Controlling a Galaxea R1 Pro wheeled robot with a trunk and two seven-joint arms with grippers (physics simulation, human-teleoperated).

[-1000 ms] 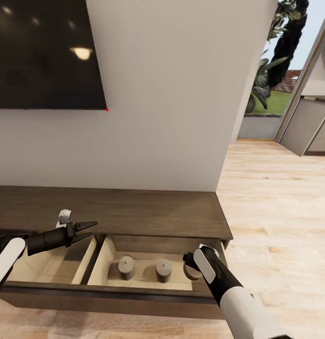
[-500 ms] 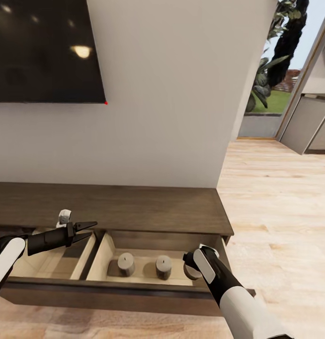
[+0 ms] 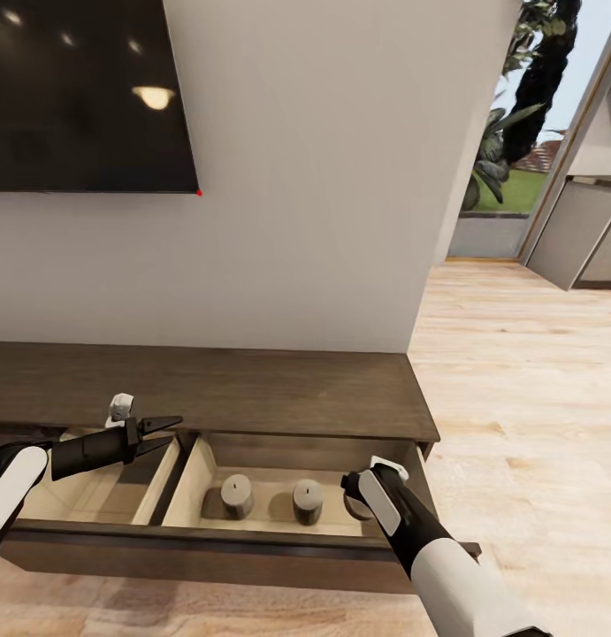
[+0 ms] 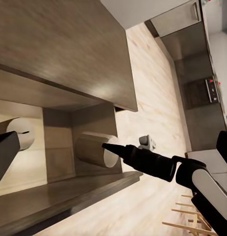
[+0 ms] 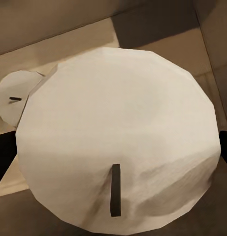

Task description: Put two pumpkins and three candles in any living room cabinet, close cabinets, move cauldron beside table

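Observation:
The dark-brown cabinet (image 3: 252, 389) has its right drawer pulled out, showing pale wood compartments. Two greyish candles (image 3: 237, 496) (image 3: 307, 501) stand upright inside it. A third candle (image 5: 118, 132) sits between the fingers of my right gripper (image 3: 356, 506), low in the drawer's right end; dark fingers (image 5: 2, 157) press its sides. From the left wrist view this candle (image 4: 93, 150) rests beside a right fingertip (image 4: 109, 146). My left gripper (image 3: 174, 430) hovers open and empty above the left compartment. Pumpkins, cauldron and table are out of view.
A black TV (image 3: 84, 88) hangs on the beige wall above the cabinet. The drawer's front rim (image 3: 208, 541) juts toward me. Light plank floor (image 3: 517, 398) runs right to a glass door and grey kitchen cabinets (image 3: 575, 230).
The head view first tilted a little, shifting the whole picture. My right gripper has edged slightly left with the candle. The left arm has stayed still.

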